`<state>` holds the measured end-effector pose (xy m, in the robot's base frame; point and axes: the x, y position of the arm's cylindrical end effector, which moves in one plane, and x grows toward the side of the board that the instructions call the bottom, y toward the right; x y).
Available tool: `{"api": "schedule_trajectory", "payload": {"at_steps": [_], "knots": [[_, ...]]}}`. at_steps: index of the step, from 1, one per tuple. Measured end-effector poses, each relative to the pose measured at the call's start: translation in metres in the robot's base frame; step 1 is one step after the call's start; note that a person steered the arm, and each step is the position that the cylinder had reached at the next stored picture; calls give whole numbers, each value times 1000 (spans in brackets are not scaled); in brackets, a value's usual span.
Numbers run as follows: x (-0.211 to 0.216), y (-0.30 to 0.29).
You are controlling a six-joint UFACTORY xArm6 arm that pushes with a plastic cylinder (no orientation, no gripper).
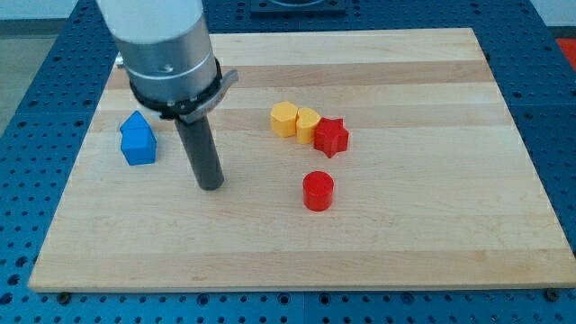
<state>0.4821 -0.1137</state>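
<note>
My tip (211, 185) rests on the wooden board (432, 243), in the left half of the view, and it touches no block. There are no fingers here, only the straight dark rod, so nothing is pinched or held.

The nearest block is the blue cube, with a blue triangle touching it on the view's top side. It lies to the view's left of my tip and a little toward the view's top, near but apart. The triangle's point is directed to the view's top, and the pair's long axis seems to run top to bottom, though the angle makes this hard to judge.

The red cylinder (318, 191) stands to the view's right of my tip, farther than the blue ones. Above it, the red star (331, 137) touches the yellow heart (308, 122), which touches the yellow hexagon (284, 119); this row runs left to right.
</note>
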Motion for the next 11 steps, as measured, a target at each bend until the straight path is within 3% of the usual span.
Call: {"api": "schedule_trajectory", "payload": {"at_steps": [2, 4, 5, 6, 7, 8, 11], "knots": [[-110, 30], [-141, 53], [-133, 129], [-121, 167], [-121, 168], [-74, 168], [-78, 145]]}}
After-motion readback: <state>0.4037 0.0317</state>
